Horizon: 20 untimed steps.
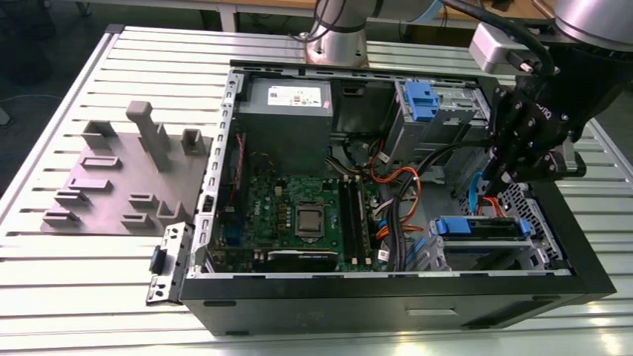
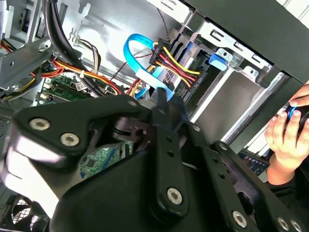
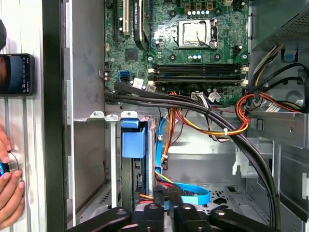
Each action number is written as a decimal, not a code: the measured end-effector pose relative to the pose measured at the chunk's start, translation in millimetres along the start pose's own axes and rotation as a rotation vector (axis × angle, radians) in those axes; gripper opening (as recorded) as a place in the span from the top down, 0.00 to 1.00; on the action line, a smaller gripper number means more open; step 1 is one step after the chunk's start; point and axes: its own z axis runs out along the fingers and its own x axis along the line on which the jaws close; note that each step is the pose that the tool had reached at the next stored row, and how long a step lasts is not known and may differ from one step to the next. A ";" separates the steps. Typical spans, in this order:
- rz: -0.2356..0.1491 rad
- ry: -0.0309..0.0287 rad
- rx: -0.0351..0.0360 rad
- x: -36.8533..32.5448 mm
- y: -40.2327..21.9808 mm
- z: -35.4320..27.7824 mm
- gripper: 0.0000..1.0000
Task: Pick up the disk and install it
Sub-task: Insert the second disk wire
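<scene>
**Exterior view.** The case (image 1: pixel 396 293) lies open on the table (image 1: pixel 89 282), side panel off, which gives the arm access from above. The hand (image 1: pixel 514 174) is lowered inside the case, past the motherboard (image 1: pixel 296 215). A grey cage (image 1: pixel 485 256) carrying a blue bar (image 1: pixel 479 226) sits just beside and below the hand. Orange cables (image 1: pixel 491 204) run between the hand and that bar.

**Second wrist view.** The hand (image 2: pixel 166 104) points into the cage corner. Directly ahead of it, touching or nearly so, is a flat, light-blue cable (image 2: pixel 153 79). This is judged to be a data cable. A cable bundle (image 2: pixel 174 63) ends beside the blue cable. A small blue handle (image 2: pixel 217 59) is fixed to the cage wall, just beyond the bundle. Whether the hand is clenched on the blue cable or released cannot be told, because the hand's own body hides the contact. A person's hand (image 2: pixel 285 133) rests outside the case, well apart.

**First wrist view.** The hand (image 3: pixel 166 210) is near the blue handle (image 3: pixel 133 140). A blue cable (image 3: pixel 186 193) loops just ahead of the hand.
</scene>
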 end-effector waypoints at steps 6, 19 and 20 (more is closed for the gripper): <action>0.000 -0.0079 -0.0005 -0.3 0.1 2.9 0.75; 0.001 -0.0143 -0.0007 -0.9 0.3 10.7 0.62; 0.001 -0.0152 -0.0007 -1.0 0.3 11.4 0.62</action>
